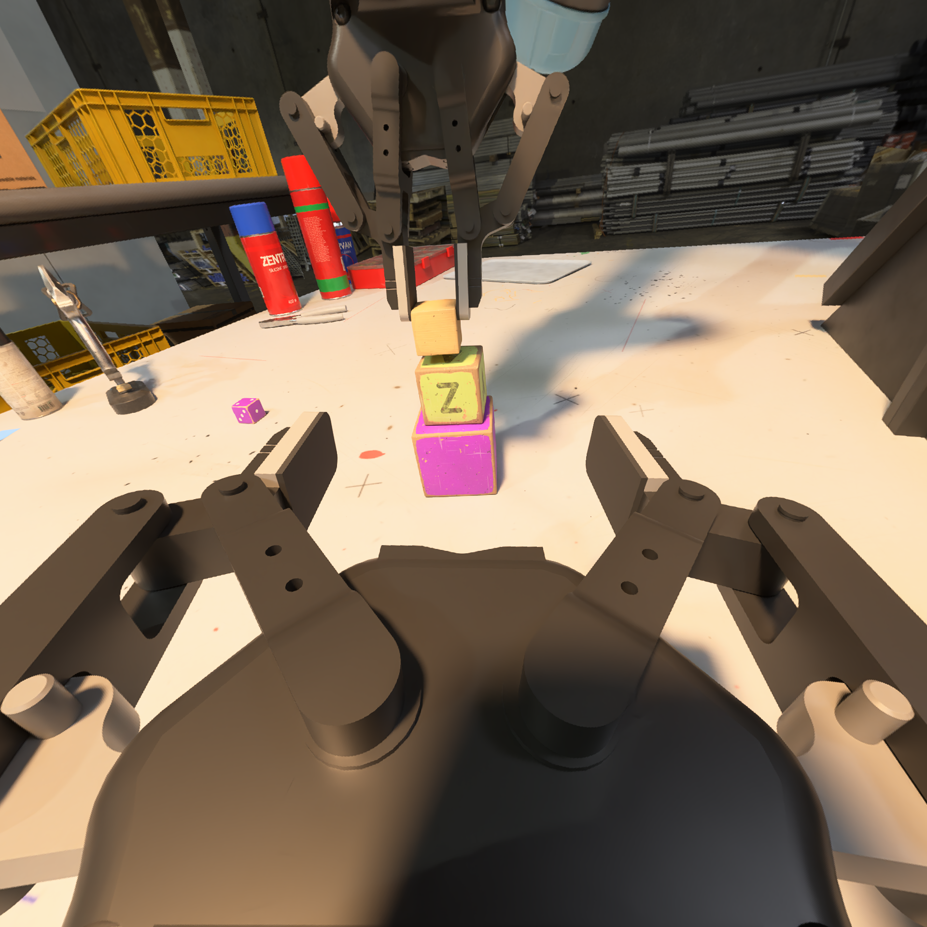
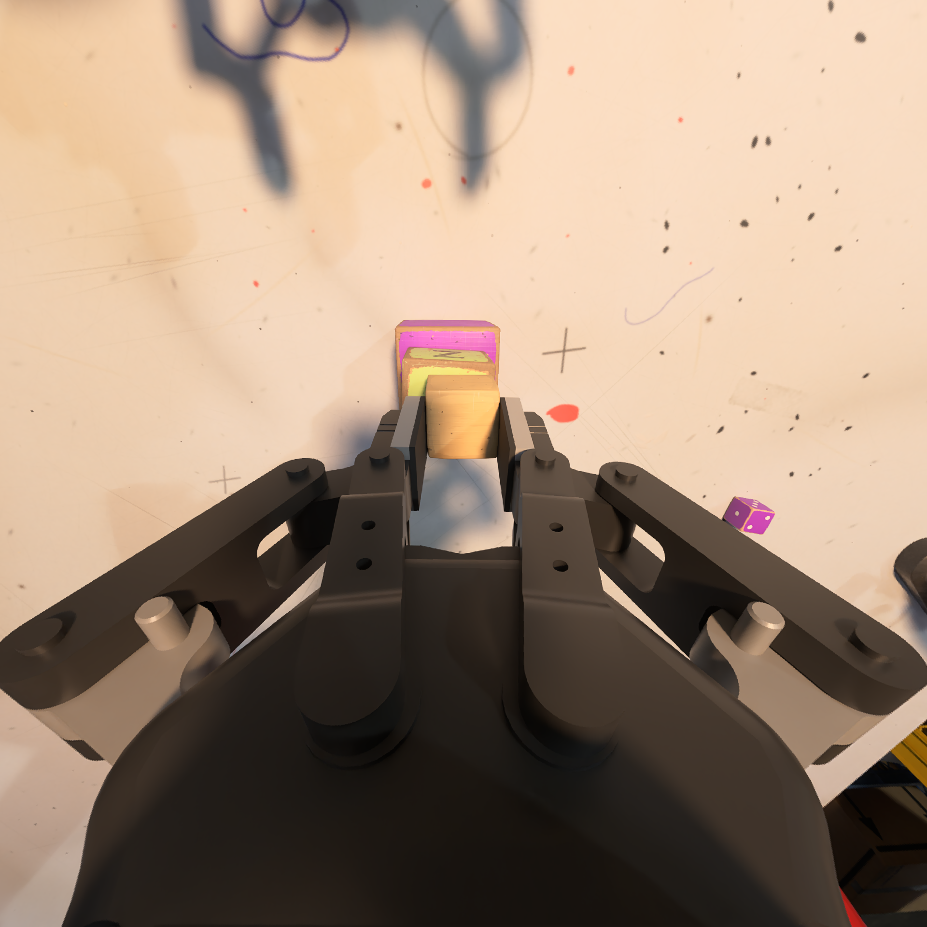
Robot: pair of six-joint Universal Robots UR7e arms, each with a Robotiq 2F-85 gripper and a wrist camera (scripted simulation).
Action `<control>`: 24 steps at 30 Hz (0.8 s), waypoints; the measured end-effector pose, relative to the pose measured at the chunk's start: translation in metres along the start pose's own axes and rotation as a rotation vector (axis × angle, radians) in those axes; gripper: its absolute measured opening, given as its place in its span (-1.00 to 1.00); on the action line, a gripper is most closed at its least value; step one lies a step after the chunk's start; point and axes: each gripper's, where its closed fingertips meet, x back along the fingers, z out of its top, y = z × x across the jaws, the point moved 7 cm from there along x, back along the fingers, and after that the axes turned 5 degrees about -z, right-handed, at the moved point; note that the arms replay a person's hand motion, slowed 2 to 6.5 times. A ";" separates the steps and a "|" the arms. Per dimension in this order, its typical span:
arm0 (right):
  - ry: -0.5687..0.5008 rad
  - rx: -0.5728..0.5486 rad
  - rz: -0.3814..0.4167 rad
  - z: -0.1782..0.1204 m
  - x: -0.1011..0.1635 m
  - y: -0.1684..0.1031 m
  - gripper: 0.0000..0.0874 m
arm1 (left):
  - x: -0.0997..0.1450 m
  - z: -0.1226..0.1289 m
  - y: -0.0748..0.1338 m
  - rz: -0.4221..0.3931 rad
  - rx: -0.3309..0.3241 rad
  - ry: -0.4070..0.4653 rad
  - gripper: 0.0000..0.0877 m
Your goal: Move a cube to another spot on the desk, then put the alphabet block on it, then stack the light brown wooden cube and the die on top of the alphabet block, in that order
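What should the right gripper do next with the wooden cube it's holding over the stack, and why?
Probably lower it a touch, square it, then open. The right gripper grips the light brown wooden cube, which sits tilted, barely above the alphabet block on the magenta cube. The die waits on the desk.

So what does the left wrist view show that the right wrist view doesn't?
Only the left wrist view shows the stack from the side, plus the spray cans, the yellow crate, the red box and the left gripper, jaws open and empty. Only the right wrist view looks down on the stack from above, past the right gripper. Both show the light brown wooden cube in the right gripper's jaws over the alphabet block, the pink cube beneath, and the purple die alone on the desk.
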 end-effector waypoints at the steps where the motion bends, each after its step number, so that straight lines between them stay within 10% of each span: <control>1: -0.002 0.000 -0.001 0.000 0.000 0.000 -0.42 | 0.000 0.000 0.000 0.000 0.000 0.000 0.95; 24: -0.012 -0.004 -0.003 0.001 -0.003 -0.003 -0.42 | 0.000 0.000 0.000 0.000 -0.001 -0.002 0.95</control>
